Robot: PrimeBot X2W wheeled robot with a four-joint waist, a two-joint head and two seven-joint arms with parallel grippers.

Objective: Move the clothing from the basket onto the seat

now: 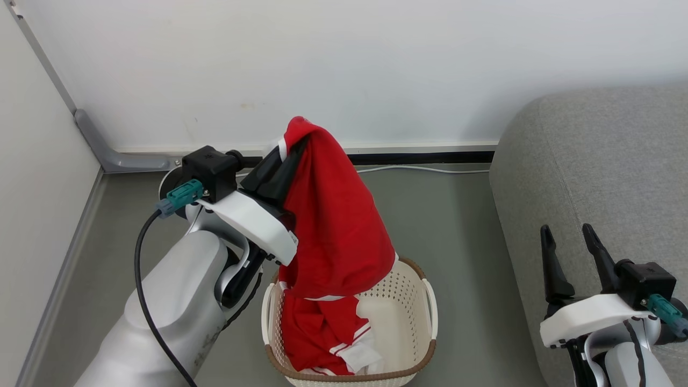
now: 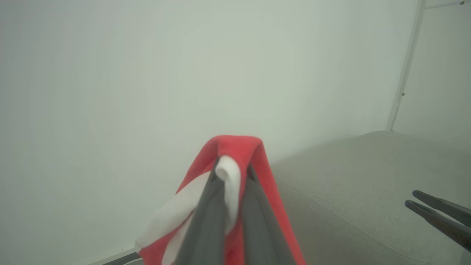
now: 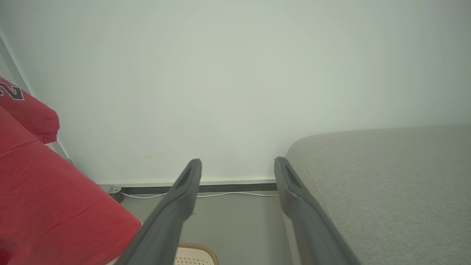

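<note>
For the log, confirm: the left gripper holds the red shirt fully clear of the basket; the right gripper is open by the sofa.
Not clear: the head view shows the red shirt hanging down into the basket. The left gripper holds it; the right gripper is open by the sofa.

The head view looks down from above on the basket (image 1: 400, 301); the left wrist view, perhaps out of focus, sits close behind the clothing (image 2: 235, 145), facing the wall (image 2: 147, 73); the right wrist view faces that wall too; all three share the seat (image 1: 602, 177).
</note>
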